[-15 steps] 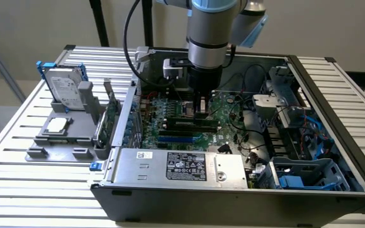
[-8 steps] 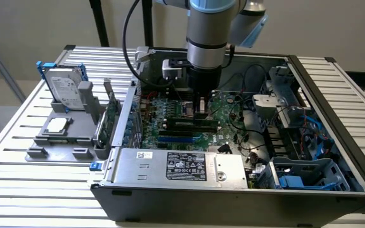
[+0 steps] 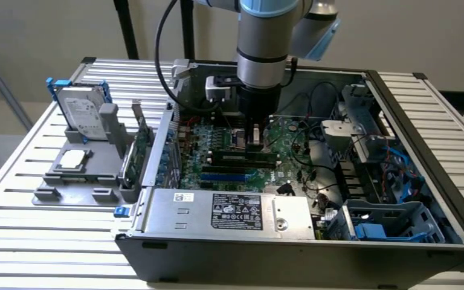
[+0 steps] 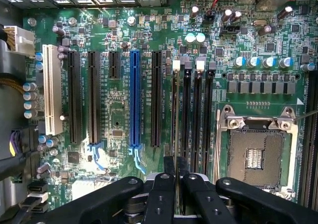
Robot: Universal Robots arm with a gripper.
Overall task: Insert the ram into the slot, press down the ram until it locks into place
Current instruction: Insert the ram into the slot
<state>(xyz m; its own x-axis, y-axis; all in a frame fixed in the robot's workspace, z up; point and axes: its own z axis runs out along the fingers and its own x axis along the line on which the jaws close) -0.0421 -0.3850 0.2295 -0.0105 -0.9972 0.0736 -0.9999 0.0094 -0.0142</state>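
My gripper (image 3: 254,140) reaches down into the open computer case over the green motherboard (image 3: 215,172). In the wrist view the gripper (image 4: 176,162) has its black fingers (image 4: 168,168) shut on the ram (image 4: 175,115). The ram is seen edge-on as a thin line. It stands in the outermost black memory slot (image 4: 176,65), on the side nearest the expansion sockets. Three identical slots (image 4: 197,114) beside it hold nothing. In the exterior view the ram (image 3: 236,158) is a dark upright strip just below the gripper. I cannot tell whether the end clips are locked.
A blue socket (image 4: 134,100), black expansion sockets (image 4: 93,95) and a white one (image 4: 51,90) lie beside the memory slots. The CPU socket (image 4: 256,154) is on the other side. The power supply (image 3: 232,211), cables (image 3: 328,181) and drive cage (image 3: 385,220) crowd the case. A hard drive (image 3: 83,112) stands outside.
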